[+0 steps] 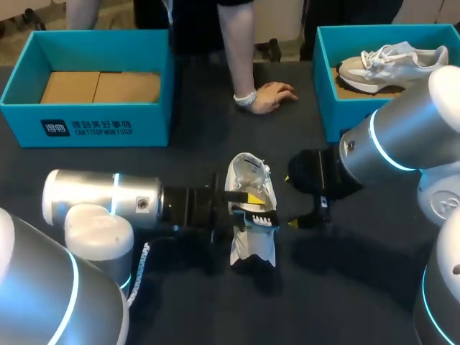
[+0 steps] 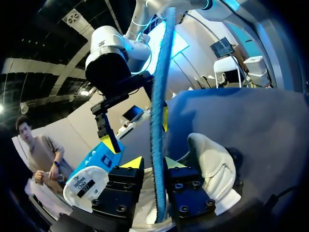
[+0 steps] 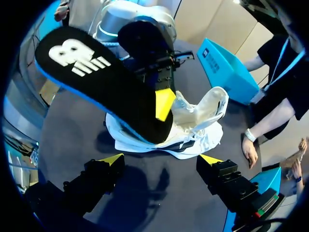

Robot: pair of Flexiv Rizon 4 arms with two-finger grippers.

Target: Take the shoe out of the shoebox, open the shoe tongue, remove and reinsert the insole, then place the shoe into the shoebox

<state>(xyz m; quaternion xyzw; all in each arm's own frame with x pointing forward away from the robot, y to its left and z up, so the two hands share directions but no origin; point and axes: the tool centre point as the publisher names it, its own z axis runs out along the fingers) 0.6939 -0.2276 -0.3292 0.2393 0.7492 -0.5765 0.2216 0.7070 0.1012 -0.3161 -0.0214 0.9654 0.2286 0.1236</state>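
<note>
Your left gripper is part open around the insole, its lower end in the shoe, probably to slide it back in. The shoe lies on the table, and your right gripper stands spread and empty beside it.

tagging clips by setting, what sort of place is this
Likely a robot lab or demo bench for shoe handling: a dark table with left shoebox and right shoebox, both teal, a white shoe, its insole between the left gripper's part-open fingers, and a person's hand on it.

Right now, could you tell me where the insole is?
The insole is between the left gripper's part-open fingers, edge-on in the left wrist view, its lower end in the white shoe mid-table.
</note>
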